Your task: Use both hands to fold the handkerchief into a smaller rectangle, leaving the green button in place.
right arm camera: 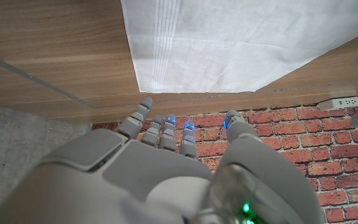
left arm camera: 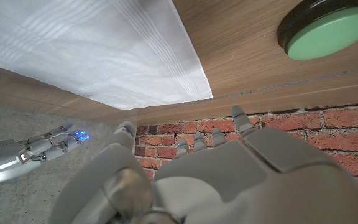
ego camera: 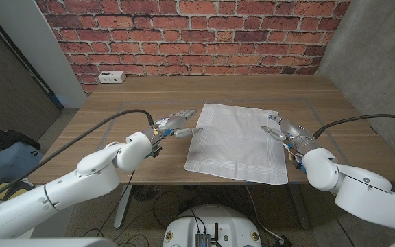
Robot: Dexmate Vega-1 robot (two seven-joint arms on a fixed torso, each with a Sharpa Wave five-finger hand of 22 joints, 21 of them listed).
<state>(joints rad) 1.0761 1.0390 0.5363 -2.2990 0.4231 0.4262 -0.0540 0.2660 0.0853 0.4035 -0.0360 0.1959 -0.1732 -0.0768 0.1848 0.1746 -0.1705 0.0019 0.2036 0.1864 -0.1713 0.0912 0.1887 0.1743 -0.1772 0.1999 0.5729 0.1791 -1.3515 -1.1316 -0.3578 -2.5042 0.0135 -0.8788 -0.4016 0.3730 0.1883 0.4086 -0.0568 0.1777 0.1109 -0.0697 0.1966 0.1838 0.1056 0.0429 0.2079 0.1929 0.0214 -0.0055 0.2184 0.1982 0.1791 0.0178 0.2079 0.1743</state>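
The white square cloth handkerchief (ego camera: 235, 143) lies flat on the wooden table (ego camera: 334, 103) between the empty, spread left hand (ego camera: 173, 125) and right hand (ego camera: 280, 130). Uneven pinches would skew the fold; a left-hand sweep could nudge the round green button (left arm camera: 325, 31).

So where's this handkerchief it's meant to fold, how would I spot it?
Look at the wooden table in front of the brick wall. In its middle, between the left hand and the right hand, lies the handkerchief, spread flat. It is the one large white cloth there, with faint woven stripes along its edges.
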